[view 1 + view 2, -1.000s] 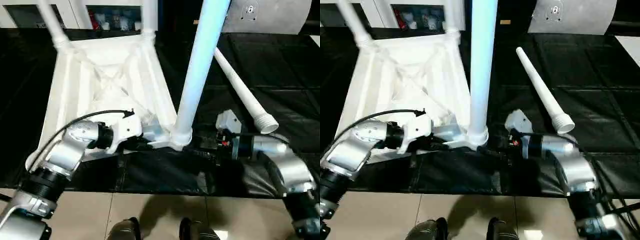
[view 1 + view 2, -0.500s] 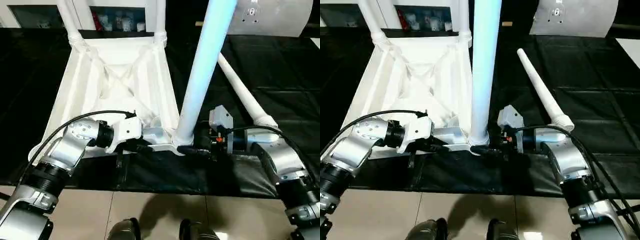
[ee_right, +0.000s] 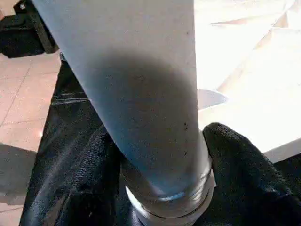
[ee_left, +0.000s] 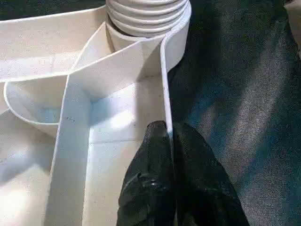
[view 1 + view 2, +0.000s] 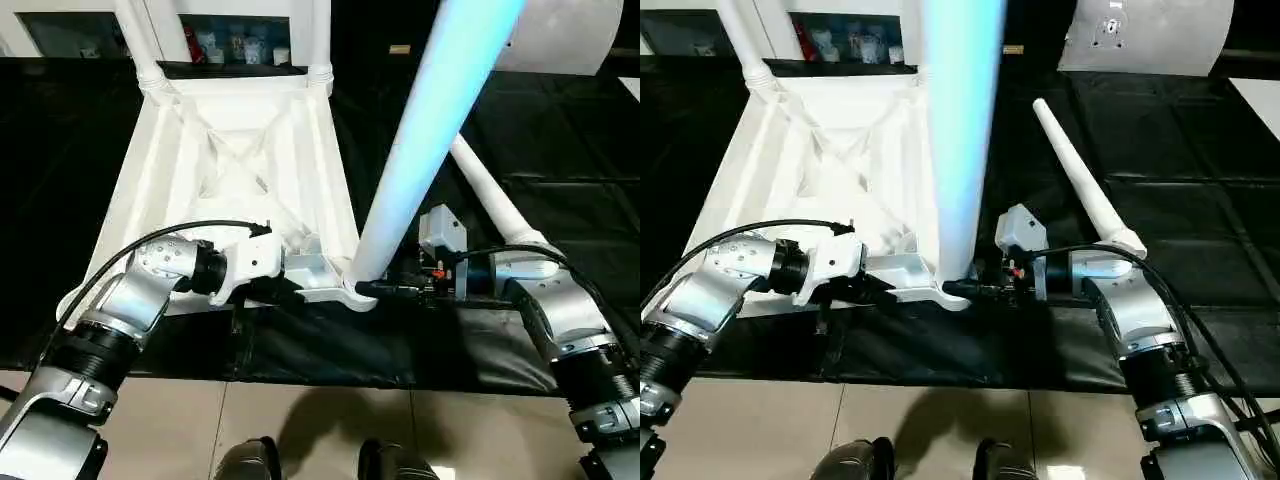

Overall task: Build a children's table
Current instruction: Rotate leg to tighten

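White plastic tabletop (image 5: 230, 170): rectangular, lying ribbed underside up on the black sheet-covered counter (image 5: 560, 140); two of its far corner sockets already carry legs that rise out of the head views.

Near-corner leg (image 5: 420, 150): long tapered round white plastic leg, its threaded foot sitting in the round socket at the tabletop's near right corner (image 4: 150, 19). A second ago it stood close to upright; now it leans markedly toward the robot.

Right pincer (image 5: 975, 290): a second ago spread wide and standing clear to the right of the leg's base; now it has moved in and its black fingers (image 3: 240, 165) flank the collar at the foot of the leg, narrowing around it and touching on both sides.

Left pincer (image 4: 170, 141): unchanged, pressed together on the thin white rim wall of the tabletop just beside that socket, holding the top steady.

Spare leg (image 5: 1080, 180): fourth white tapered leg, lying loose on the counter to the right, well apart from the tabletop.

Meaning for the task: judging by the lean, the third leg is probably not seated true; the right pincer's grip at the collar looks like the start of straightening and screwing it in. One leg remains afterwards.
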You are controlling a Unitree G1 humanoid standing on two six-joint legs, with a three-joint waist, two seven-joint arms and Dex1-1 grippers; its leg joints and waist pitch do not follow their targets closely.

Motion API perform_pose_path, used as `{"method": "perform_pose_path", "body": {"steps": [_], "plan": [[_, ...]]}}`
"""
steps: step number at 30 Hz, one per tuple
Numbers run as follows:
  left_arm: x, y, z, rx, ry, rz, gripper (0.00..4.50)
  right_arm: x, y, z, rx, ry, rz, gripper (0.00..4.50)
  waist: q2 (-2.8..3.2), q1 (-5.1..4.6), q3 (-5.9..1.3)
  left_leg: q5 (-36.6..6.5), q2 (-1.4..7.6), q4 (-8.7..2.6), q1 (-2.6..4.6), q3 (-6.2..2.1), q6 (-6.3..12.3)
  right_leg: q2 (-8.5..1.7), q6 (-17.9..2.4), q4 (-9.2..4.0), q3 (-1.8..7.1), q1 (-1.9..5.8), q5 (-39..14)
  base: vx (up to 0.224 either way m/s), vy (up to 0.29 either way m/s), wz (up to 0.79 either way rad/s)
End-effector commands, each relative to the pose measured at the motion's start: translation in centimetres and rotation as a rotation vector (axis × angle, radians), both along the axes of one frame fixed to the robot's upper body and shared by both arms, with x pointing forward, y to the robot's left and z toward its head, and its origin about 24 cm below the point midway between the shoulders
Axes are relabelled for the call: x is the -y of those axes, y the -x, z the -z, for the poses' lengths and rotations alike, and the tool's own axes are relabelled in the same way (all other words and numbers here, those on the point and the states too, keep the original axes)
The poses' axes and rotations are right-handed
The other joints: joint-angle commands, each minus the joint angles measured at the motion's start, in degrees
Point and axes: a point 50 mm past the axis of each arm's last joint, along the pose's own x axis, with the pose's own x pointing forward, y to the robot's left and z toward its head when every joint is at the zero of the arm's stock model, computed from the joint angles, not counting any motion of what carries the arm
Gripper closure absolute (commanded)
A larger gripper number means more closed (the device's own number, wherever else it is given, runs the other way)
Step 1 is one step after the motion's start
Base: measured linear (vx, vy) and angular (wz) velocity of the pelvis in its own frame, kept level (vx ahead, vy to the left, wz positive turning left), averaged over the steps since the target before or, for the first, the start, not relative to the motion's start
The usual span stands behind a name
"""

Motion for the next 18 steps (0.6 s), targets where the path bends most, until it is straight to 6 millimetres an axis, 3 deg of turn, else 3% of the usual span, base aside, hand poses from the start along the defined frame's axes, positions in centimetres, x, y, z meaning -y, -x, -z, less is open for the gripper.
{"method": "perform_pose_path", "body": {"steps": [1, 5, 6, 10, 11, 13, 14, 17, 18], "plan": [[0.3, 0.9, 1.7, -0.067, -0.078, 0.07, 4.5, -0.2, 0.7, 1.6, -0.066, 0.027, -0.028, 2.05, -0.19, -0.14, -4.73, -8.55, 4.22, -3.12, 0.96, -1.64, 5.37, -5.07, -14.37, -3.26, 2.94, 2.86, -12.53, 0.0, 0.0, 0.0], [0.3, 1.0, 1.8, -0.076, -0.076, 0.077, 4.5, -0.3, 0.8, 2.2, -0.104, 0.013, -0.008, 2.07, -0.34, -0.17, -4.72, -9.19, 4.23, -3.17, 0.99, -1.64, 5.1, -5.13, -14.39, -3.37, 2.94, 2.9, -13.4, 0.0, 0.0, 0.0], [0.3, 1.1, 1.8, -0.078, -0.076, 0.079, 4.5, -0.2, 0.8, 2.5, -0.113, 0.025, -0.004, 2.07, -0.06, -0.09, -4.61, -9.15, 4.22, -3.19, 0.97, -1.69, 5.0, -5.15, -14.4, -3.38, 2.94, 2.86, -13.55, 0.0, 0.0, 0.0], [0.3, 1.1, 1.7, -0.083, -0.078, 0.084, 4.5, 0.0, 0.9, 3.4, -0.149, 0.061, 0.022, 2.07, -0.06, -0.15, -4.51, -9.61, 4.25, -3.29, 1.01, -1.7, 4.76, -5.08, -14.63, -3.38, 2.93, 2.86, -12.89, 0.0, 0.0, 0.0], [0.3, 1.1, 1.7, -0.084, -0.078, 0.084, 4.5, 0.1, 0.9, 3.7, -0.164, 0.068, 0.03, 2.07, -0.09, -0.18, -4.39, -10.22, 4.24, -3.33, 1.03, -1.72, 4.63, -5.13, -14.53, -3.52, 2.92, 2.84, -13.84, 0.0, 0.0, 0.0], [0.2, 1.2, 1.7, -0.087, -0.079, 0.086, 4.5, 0.2, 0.9, 4.1, -0.182, 0.082, 0.048, 2.07, 0.45, -0.12, -3.8, -11.69, 4.26, -3.6, 1.06, -1.84, 4.07, -5.14, -14.19, -3.84, 2.92, 2.62, -16.09, 0.0, 0.0, 0.0], [0.2, 1.2, 1.7, -0.089, -0.079, 0.087, 4.5, 0.3, 0.9, 4.4, -0.186, 0.088, 0.059, 2.07, 0.22, -0.22, -3.82, -13.03, 4.32, -3.69, 1.25, -1.85, 3.49, -5.19, -13.86, -3.98, 2.96, 2.62, -17.55, 0.0, 0.0, 0.0], [0.1, 1.2, 1.6, -0.097, -0.076, 0.088, 4.5, 0.2, 1.0, 4.7, -0.2, 0.078, 0.071, 2.07, 0.59, -0.22, -3.43, -15.05, 4.36, -3.96, 1.41, -2.05, 2.39, -5.31, -13.34, -4.22, 3.06, 2.52, -19.78, 0.0, 0.0, 0.0], [0.1, 1.3, 1.6, -0.107, -0.069, 0.09, 4.5, 0.1, 1.0, 4.7, -0.221, 0.062, 0.083, 2.07, 0.43, -0.29, -3.46, -15.26, 4.34, -4.03, 1.42, -2.01, 2.23, -5.19, -13.38, -4.21, 3.08, 2.56, -19.55, 0.0, 0.0, 0.0]]}}
